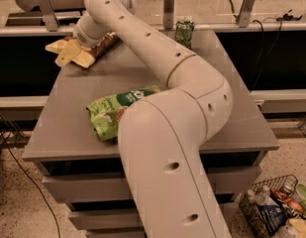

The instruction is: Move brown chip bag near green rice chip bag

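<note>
The brown chip bag (73,53) lies at the table's far left corner, its pale yellow end toward the left and its dark brown part (106,42) showing beside the wrist. My gripper (87,42) is down on this bag at the end of the long arm, mostly hidden by the wrist. The green rice chip bag (109,112) lies flat at the table's front left, partly covered by my arm's lower link. The two bags are well apart.
A small green can (183,31) stands at the table's far edge, right of the arm. The grey table (68,128) has a rail and posts behind it. A wire basket of groceries (276,209) sits on the floor at lower right.
</note>
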Action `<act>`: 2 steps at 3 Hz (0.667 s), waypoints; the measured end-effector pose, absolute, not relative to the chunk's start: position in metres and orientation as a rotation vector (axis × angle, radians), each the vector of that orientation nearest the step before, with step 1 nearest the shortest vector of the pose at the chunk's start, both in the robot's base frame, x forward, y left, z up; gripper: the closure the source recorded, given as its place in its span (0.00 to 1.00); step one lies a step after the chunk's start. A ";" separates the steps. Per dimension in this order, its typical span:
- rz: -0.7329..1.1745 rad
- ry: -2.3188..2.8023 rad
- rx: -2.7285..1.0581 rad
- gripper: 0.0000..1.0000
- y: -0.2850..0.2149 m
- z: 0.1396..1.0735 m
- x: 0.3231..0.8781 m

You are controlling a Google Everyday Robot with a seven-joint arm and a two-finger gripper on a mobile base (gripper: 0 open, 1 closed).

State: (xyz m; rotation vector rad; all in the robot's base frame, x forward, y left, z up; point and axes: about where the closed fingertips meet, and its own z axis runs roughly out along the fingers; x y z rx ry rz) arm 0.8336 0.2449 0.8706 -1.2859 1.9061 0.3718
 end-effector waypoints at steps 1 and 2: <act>0.315 1.961 -1.277 0.00 0.253 0.851 0.835; 0.204 1.984 -1.272 0.25 0.251 0.837 0.839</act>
